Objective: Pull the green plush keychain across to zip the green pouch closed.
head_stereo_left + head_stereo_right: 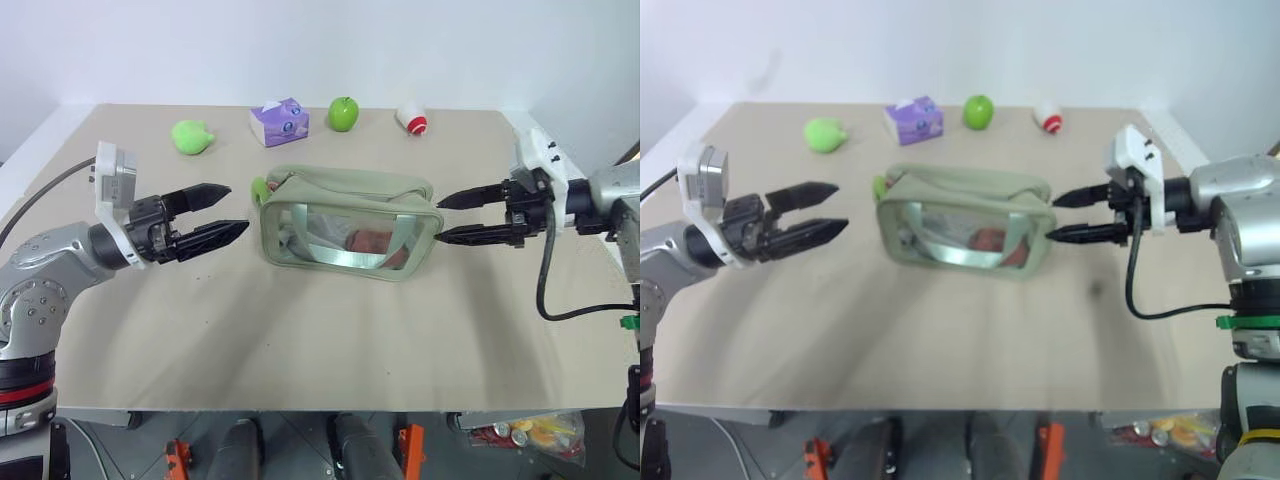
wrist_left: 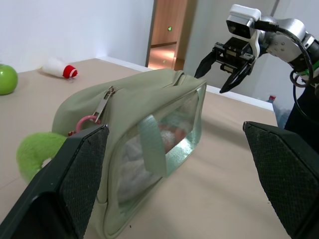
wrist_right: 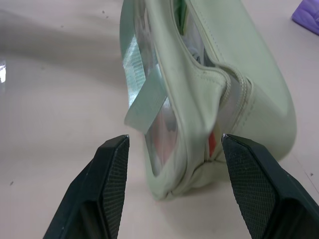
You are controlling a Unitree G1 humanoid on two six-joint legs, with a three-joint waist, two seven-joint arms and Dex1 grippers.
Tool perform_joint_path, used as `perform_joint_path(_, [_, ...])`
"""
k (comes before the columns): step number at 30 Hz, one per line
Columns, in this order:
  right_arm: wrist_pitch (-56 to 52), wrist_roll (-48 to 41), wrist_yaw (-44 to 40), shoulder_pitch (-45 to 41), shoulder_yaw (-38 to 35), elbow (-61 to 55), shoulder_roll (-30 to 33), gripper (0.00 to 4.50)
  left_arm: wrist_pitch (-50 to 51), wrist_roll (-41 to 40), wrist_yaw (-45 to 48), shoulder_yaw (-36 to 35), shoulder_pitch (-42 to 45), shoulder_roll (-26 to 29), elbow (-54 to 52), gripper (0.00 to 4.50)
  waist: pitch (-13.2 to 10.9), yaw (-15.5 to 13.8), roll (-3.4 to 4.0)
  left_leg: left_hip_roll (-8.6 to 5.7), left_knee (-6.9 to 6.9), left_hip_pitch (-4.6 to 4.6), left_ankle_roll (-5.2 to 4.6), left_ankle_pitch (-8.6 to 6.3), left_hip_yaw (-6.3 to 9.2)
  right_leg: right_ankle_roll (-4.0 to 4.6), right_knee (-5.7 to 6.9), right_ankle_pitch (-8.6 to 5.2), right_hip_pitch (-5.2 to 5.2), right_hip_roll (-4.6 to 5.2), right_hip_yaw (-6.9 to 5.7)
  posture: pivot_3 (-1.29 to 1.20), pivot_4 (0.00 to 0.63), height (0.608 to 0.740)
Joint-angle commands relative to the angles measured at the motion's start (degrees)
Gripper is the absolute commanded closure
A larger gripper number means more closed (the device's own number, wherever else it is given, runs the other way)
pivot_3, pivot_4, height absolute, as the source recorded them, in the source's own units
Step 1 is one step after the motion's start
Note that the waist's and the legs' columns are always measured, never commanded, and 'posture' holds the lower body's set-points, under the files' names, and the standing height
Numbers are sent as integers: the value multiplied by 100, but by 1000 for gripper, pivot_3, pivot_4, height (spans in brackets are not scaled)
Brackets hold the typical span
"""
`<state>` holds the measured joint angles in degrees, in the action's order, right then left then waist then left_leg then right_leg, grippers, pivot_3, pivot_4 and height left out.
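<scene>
The left claw (image 1: 232,211) hovers with its black fingers spread wide, empty, just left of the green pouch (image 1: 345,205), tips aimed at the end where the green plush keychain (image 1: 260,188) hangs. That looks like a line-up for taking the fuzzy ring. The right claw (image 1: 447,217) is parted too and holds nothing; it sits just off the pouch's right end, fingers either side of that corner, probably placed to brace the bag against the pull. Its pads (image 3: 112,186) are cross-hatched rubber.

The pouch stands mid-tabletop (image 1: 300,330), a boxy sage fabric shell with a clear window facing near, a woven strap (image 2: 152,147) across it, and a zipper along the top. The keychain is a lime plush ring on a pink loop (image 2: 85,122) at the left end of the zipper.
</scene>
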<state>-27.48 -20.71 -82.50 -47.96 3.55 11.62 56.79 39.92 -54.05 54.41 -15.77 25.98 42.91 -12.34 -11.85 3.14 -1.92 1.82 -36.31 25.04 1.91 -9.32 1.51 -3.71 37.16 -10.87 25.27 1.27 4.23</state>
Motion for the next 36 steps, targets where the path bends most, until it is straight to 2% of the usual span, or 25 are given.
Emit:
perform_joint_path(1, [-25,-83,154,-53,-244,-200,-50,1463,-99,-2,23,-217,-17,43,-35,23,0,-2,0,0,0,0,0,0,0,0,0,0,0,0,0,0,150,740])
perform_joint_path(5, [0,-3,345,-119,-152,-134,-228,1463,-96,-11,-17,-251,-68,39,-44,23,0,-2,0,0,0,1,0,0,0,0,0,0,0,0,0,0,150,740])
perform_joint_path(8, [24,32,410,-169,-135,-55,-336,2281,-85,-34,-87,-297,-111,22,-65,23,0,-3,0,0,0,1,0,0,0,0,0,0,0,0,0,0,150,740])
perform_joint_path(14, [-14,-85,351,-122,-201,-176,-392,4335,-57,-53,-230,-512,-280,2,134,23,0,-6,0,1,0,1,0,0,0,0,0,0,0,0,0,0,150,740])
perform_joint_path(15, [5,-96,338,-109,-202,-207,-397,4452,-44,-2,-288,-548,-314,-13,325,23,0,-9,0,1,0,0,0,0,1,1,0,0,0,-1,0,0,150,740])
perform_joint_path(19, [9,-101,352,-106,-211,-226,-426,4452,-36,506,-644,-296,-323,-88,1022,23,0,-12,0,1,0,-1,-1,1,1,0,0,1,-1,-1,-1,0,150,740])
perform_joint_path(25, [-49,-160,389,9,-241,-388,-428,4452,-1,895,-763,132,-58,-394,1367,23,0,-21,-1,0,0,1,-1,0,1,0,0,2,-1,-1,0,0,150,740])
perform_joint_path(29, [-118,-218,435,108,-298,-529,-409,4452,-23,1050,-815,292,253,-612,1559,23,0,-17,-1,2,1,1,-1,1,4,2,0,4,-1,-4,-1,0,150,740])
perform_joint_path(36, [-205,-244,514,320,-397,-747,-375,4452,-213,1346,-1095,234,1129,-1052,2496,23,0,-20,-1,0,-1,-1,-5,3,4,-2,0,10,-5,-4,-1,0,150,740])
